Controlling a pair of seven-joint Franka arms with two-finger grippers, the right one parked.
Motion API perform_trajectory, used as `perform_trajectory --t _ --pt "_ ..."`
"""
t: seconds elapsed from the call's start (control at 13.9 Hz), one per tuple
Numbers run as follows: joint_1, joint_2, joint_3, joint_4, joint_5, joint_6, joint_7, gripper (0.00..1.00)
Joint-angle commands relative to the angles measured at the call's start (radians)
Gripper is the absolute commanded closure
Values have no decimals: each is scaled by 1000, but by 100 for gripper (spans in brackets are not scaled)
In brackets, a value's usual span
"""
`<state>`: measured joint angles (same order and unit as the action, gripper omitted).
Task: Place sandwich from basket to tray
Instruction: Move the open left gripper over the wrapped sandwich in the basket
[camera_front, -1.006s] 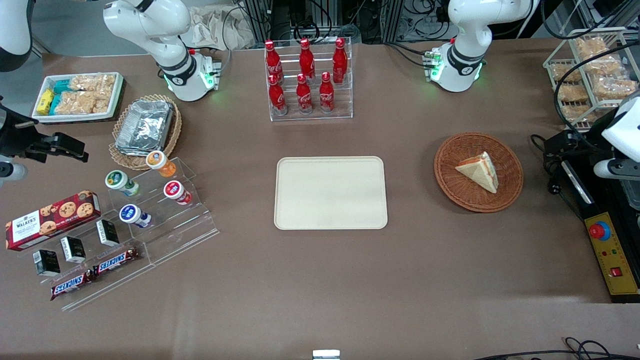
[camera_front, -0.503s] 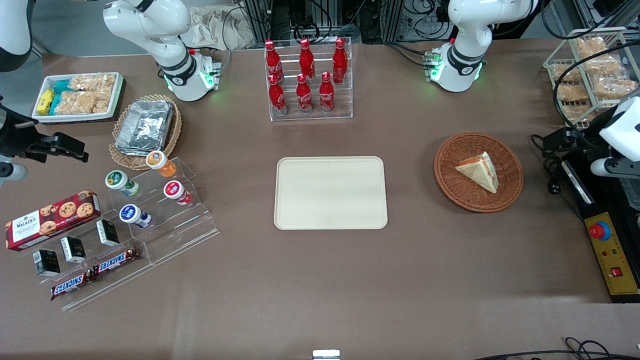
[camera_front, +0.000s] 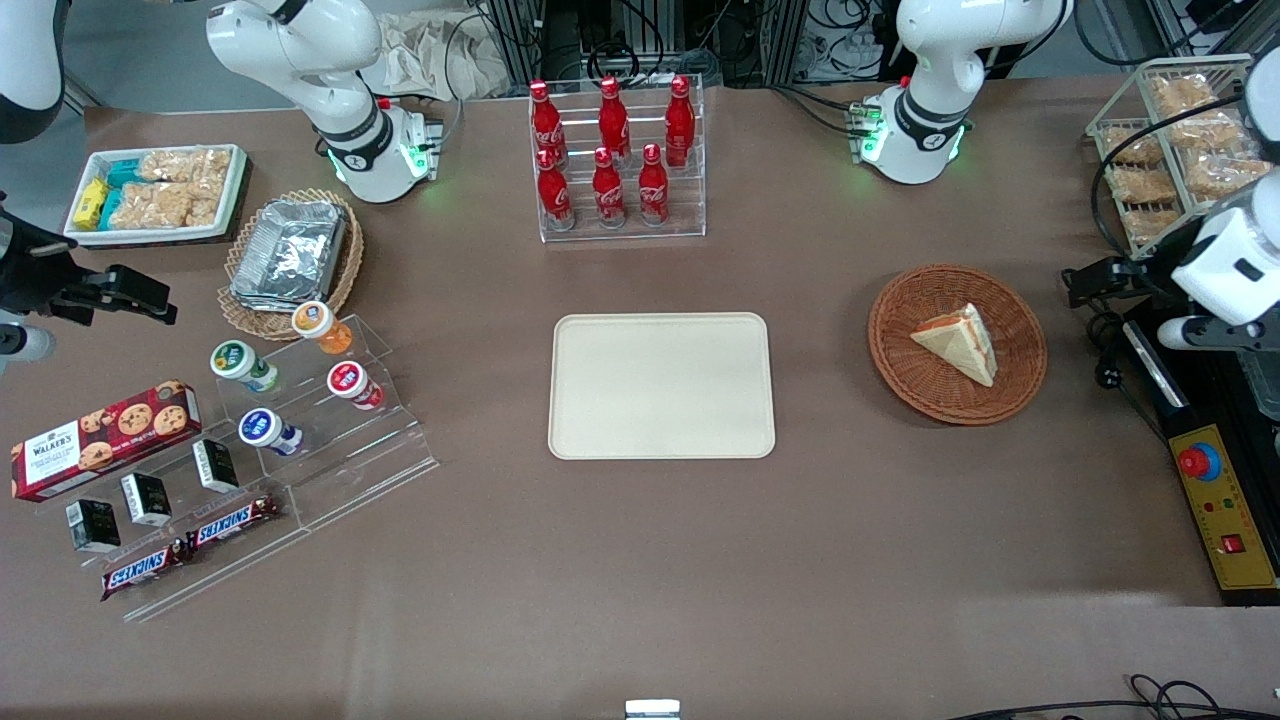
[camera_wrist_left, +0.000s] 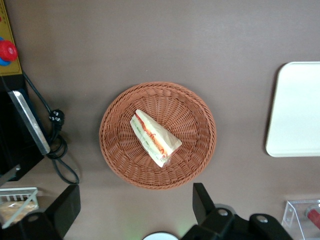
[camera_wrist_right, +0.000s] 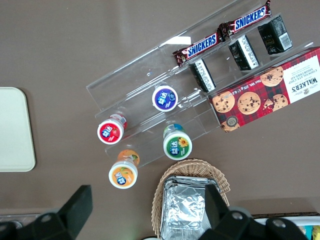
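The fingers (camera_wrist_left: 70, 205) stand spread and hold nothing; over the last second the gripper (camera_wrist_left: 135, 210) has drifted in from the tabletop's working-arm edge, high above the basket (camera_wrist_left: 116, 150). The sandwich (camera_wrist_left: 154, 137) lies there untouched; the tray (camera_front: 660, 385) waits bare, so the approach has only begun.

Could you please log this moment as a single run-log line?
phase: approach | tool: open, above basket, nothing held | sandwich: in basket | tray: bare
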<state>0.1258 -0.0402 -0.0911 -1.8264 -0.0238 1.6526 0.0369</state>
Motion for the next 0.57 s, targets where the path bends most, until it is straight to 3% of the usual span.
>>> perform_trajectory --t 0.0,0.22,0.5 --pt "9 -119 -6 -229 -21 130 -61 0" --pt "11 -139 -6 -353 -50 211 -132 0" --pt "15 -116 -6 -415 -73 249 -202 0"
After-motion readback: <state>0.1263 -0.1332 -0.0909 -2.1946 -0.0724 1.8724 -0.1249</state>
